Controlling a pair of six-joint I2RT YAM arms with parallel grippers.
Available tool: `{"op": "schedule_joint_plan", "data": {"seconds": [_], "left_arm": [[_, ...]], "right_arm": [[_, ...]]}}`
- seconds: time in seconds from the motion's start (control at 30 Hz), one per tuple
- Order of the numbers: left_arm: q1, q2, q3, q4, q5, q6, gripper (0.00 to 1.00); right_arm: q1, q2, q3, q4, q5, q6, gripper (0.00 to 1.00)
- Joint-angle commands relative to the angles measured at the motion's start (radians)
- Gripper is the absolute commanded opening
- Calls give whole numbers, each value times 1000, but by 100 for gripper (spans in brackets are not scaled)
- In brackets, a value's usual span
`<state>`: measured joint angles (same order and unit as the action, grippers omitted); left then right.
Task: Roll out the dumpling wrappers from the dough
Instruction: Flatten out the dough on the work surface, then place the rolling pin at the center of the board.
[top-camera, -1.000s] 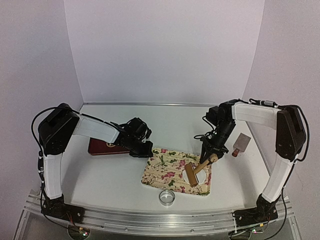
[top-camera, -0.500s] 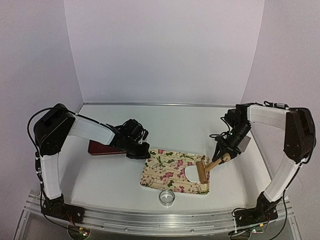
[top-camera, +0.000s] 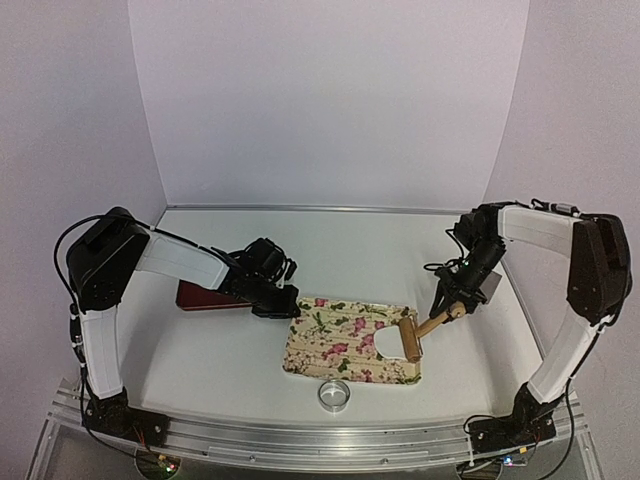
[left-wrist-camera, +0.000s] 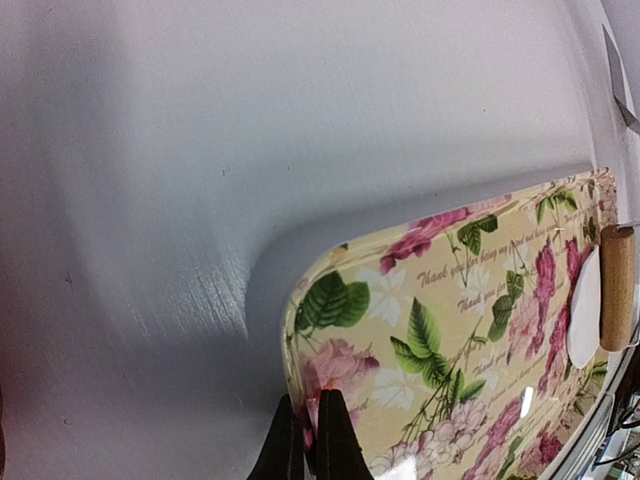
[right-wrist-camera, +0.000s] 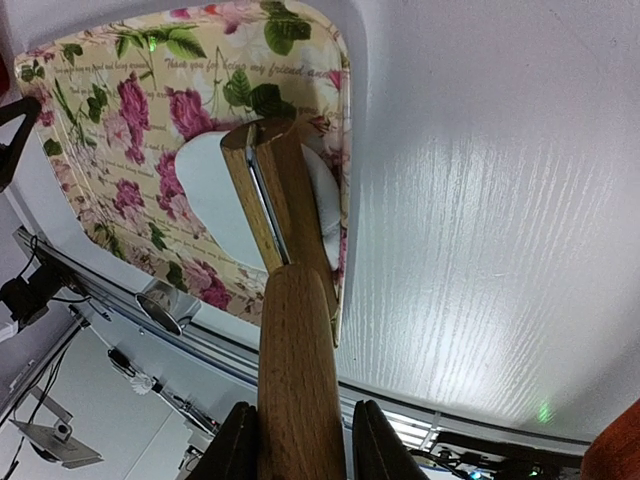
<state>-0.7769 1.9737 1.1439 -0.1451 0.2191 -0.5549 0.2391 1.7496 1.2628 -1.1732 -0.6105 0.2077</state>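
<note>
The dough (top-camera: 388, 343) is a flattened white sheet on the right part of the floral tray (top-camera: 335, 335). It also shows in the right wrist view (right-wrist-camera: 215, 190) and the left wrist view (left-wrist-camera: 583, 310). My right gripper (top-camera: 452, 305) is shut on the wooden handle (right-wrist-camera: 295, 370) of a small roller. The roller's head (top-camera: 408, 338) rests on the dough's right edge by the tray's right rim. My left gripper (left-wrist-camera: 310, 435) is shut on the tray's rim (left-wrist-camera: 300, 350) at its far left corner (top-camera: 290, 306). No dumpling wrappers are in view.
A shiny metal ring cutter (top-camera: 334, 394) stands in front of the tray, seen also in the right wrist view (right-wrist-camera: 165, 305). A dark red flat object (top-camera: 205, 295) lies behind my left arm. A scraper with a red handle (top-camera: 487, 285) lies right of my right gripper.
My right gripper has drawn the roller rightward across the tray to its right rim, and the flattened dough now shows left of the roller. My left gripper keeps its hold on the tray.
</note>
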Motion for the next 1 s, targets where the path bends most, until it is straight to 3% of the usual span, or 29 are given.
{"op": "schedule_joint_plan", "data": {"seconds": [0.0,0.2,0.43,0.6,0.73,0.83,0.97], "left_arm": [[56,3,-44,-202,-116,38,0],[44,5,-5,-209,-106,42,0],[-29,71,139,-243,-69,34,0],[-34,76,187,-253,-72,-17,3],[-32,37,221,-277,-88,-39,15],[-32,-3,244,-298,-113,-65,30],[-30,-82,244,-305,-143,-107,54]], "right_arm": [[-43,42,16,-34,491,12,0],[-43,19,126,-97,411,10,0],[-43,-10,357,-156,94,-10,0],[-43,-7,523,-179,78,24,0],[-43,16,623,-165,111,44,0],[-46,38,641,-90,120,75,0],[-61,81,572,111,4,124,0]]}}
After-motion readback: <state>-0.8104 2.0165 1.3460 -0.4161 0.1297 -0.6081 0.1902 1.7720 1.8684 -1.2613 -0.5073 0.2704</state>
